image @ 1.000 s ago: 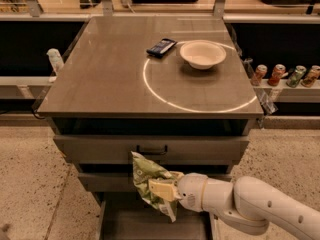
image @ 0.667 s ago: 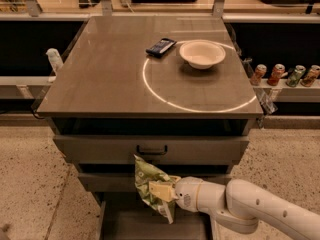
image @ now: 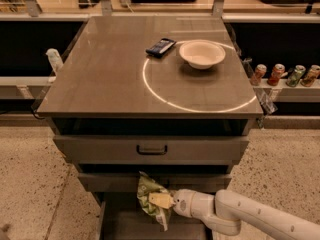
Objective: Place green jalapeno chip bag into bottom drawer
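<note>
Over bottom drawer (image: 122, 225), claw (image: 169, 202) with green jalapeno chip bag (image: 148, 189)

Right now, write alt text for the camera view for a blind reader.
The gripper holds the green jalapeno chip bag over the open bottom drawer of a grey cabinet; a white bowl and dark phone sit on top.

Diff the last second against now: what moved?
The claw, shut on the green jalapeno chip bag, came down and a touch left, lower over the open bottom drawer. The bag has not been released. The white bowl, dark phone-like slab and handled top drawer are unchanged.
</note>
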Controlling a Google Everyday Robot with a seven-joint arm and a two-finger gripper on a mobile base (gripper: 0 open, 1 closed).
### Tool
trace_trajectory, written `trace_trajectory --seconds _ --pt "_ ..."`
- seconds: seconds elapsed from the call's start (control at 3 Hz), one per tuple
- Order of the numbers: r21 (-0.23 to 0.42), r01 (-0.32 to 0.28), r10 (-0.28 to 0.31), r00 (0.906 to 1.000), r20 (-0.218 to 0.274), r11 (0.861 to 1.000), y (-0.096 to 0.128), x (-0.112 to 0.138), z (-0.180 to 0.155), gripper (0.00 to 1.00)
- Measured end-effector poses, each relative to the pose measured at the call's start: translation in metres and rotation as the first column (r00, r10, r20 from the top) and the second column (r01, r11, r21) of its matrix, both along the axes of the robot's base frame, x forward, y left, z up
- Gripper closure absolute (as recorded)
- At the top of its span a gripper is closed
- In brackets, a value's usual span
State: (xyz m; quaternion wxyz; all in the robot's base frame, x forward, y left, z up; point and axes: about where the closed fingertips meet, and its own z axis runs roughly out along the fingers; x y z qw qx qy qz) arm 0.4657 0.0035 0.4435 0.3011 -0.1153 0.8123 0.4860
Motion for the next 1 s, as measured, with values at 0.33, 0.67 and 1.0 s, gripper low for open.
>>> trace_trajectory --seconds 0.33,0.67,1.0 --pt "0.000 0.000 0.000 1.0000 0.000 1.000 0.000 0.000 0.000 1.00" --pt "-0.013 -0.035 0.036 0.9972 0.065 0.999 0.010 -0.012 0.024 1.00" --pt "-0.043 -0.047 0.048 0.9987 0.017 0.998 0.021 -0.016 0.009 1.00"
